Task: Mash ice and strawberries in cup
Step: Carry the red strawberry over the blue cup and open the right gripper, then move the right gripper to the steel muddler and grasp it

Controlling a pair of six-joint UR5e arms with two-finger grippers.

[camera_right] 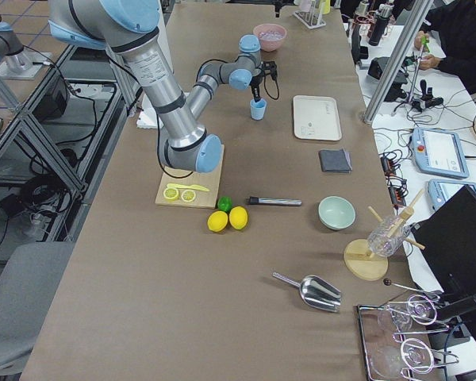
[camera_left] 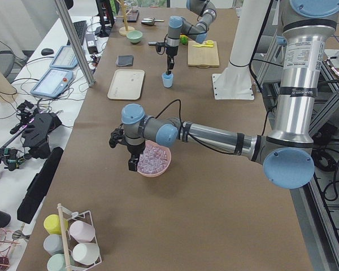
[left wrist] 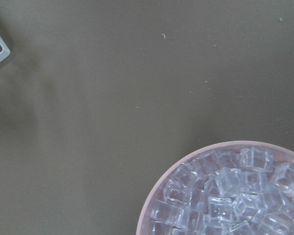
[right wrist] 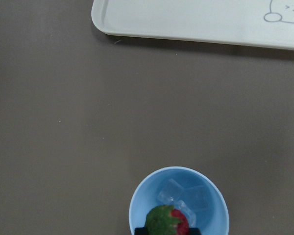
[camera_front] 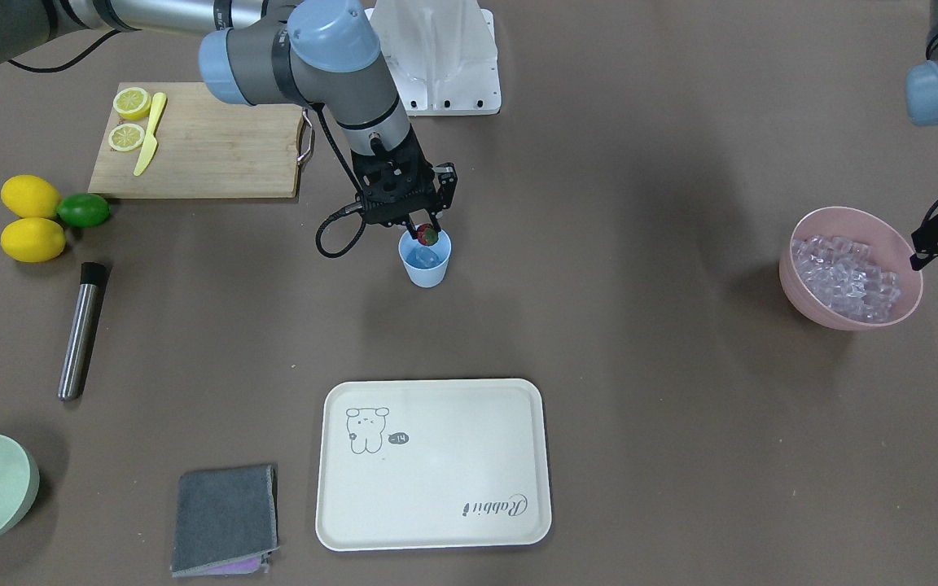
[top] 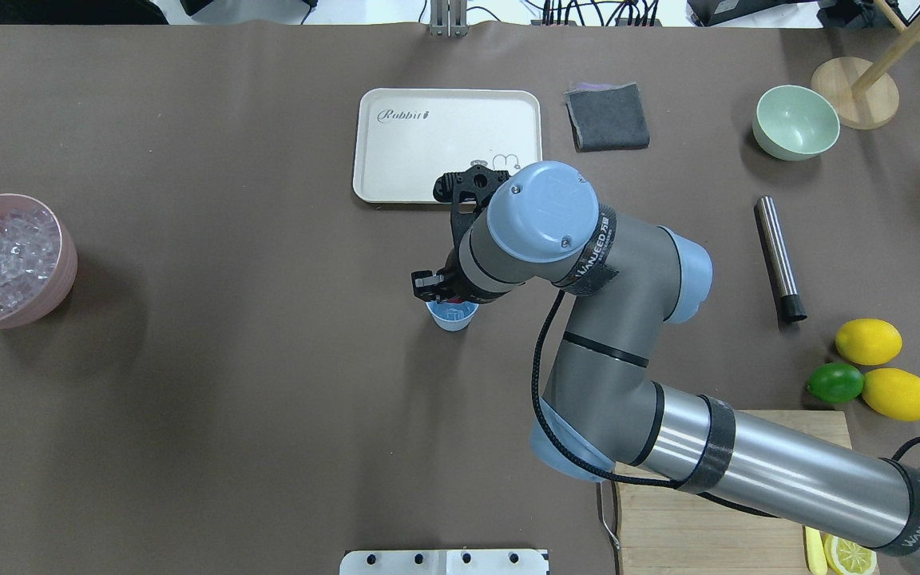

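The right gripper [camera_front: 425, 230] is closed on the strawberry [right wrist: 167, 221] and holds it at the mouth of the cup [camera_front: 427, 266], which stands directly under the fingertips with a few ice cubes [right wrist: 185, 196] on its bottom. The left gripper [camera_left: 133, 164] hangs just beside the pink bowl [camera_front: 788, 277] of more cubes; its jaws stand wide open.

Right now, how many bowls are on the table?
2: the pink bowl, full of ice, far to the robot's left; the green bowl, empty, at its far right.
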